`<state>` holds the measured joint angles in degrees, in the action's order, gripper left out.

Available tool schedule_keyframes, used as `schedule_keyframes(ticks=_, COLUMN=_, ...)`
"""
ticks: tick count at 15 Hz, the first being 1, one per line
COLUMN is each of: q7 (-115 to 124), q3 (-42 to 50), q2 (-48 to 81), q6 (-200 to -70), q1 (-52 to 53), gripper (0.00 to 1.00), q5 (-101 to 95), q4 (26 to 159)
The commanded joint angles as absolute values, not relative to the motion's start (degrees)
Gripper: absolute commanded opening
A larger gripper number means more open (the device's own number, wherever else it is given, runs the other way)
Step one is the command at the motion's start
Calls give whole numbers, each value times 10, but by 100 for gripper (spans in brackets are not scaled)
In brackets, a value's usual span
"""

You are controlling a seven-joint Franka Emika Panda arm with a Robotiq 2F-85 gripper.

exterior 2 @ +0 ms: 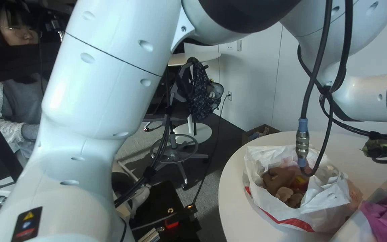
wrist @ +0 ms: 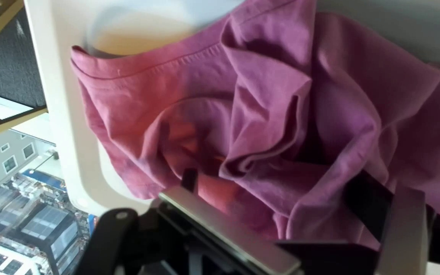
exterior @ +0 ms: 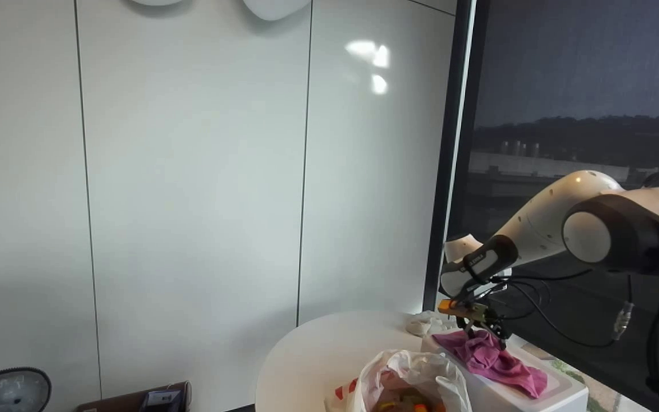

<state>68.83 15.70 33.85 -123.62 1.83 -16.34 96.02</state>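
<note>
Round table (exterior: pixel 312 360) bears plastic bag (exterior 2: pixel 328 203), white box (exterior: pixel 518 397) beside; tool (wrist: pixel 281 194) spread wide, empty, at pink cloth (wrist: pixel 269 110).

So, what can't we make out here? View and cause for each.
Cloth: right end cut off by the wrist view's right edge.
Box: much of it hidden under the cloth, wrist view.
Gripper: fingers out of frame, in an exterior view.
Contents of the bag: partly hidden by its sides and a cable plug, in an exterior view.
White things at the top: cut off by the view's edge, in an exterior view.
</note>
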Motion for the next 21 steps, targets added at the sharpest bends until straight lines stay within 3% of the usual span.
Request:
schedule_keyframes(ticks=1, q7=678, q3=146, q2=369, q6=-1266, q1=-13, gripper=100, q5=-140, q4=940)
schedule_keyframes(ticks=7, q7=668, q3=141, q2=389, q6=-1300, q1=-28, gripper=100, q5=-106, q4=951)
schedule_keyframes(ticks=9, q7=664, q3=140, q2=389, q6=-1303, q1=-30, gripper=74, q5=-97, q4=953)
schedule_keyframes(ticks=18, q7=661, q3=141, q2=363, q6=-1304, q1=-29, gripper=8, q5=-73, q4=959)
schedule_keyframes(ticks=19, q7=661, q3=140, q2=360, q6=-1302, q1=-29, gripper=2, q5=-70, q4=959)
schedule_keyframes(ticks=21, q7=663, q3=141, q2=353, q6=-1300, q1=-28, gripper=3, q5=-62, q4=960)
